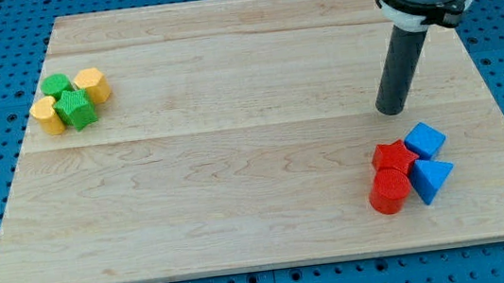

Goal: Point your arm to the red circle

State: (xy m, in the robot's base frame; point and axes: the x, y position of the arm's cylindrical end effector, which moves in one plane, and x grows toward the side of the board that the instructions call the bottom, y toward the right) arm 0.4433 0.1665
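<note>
Tip above the red-and-blue cluster, red circle not yet reached

My tip rests on the table toward the view's top of the cluster; there is no gripper, so nothing is held. The red circle sits at the cluster's bottom-left, touching the red star and blue triangle, with the blue cube behind. Best to swing round the view's left of the star, then stop just beside the circle.
</note>
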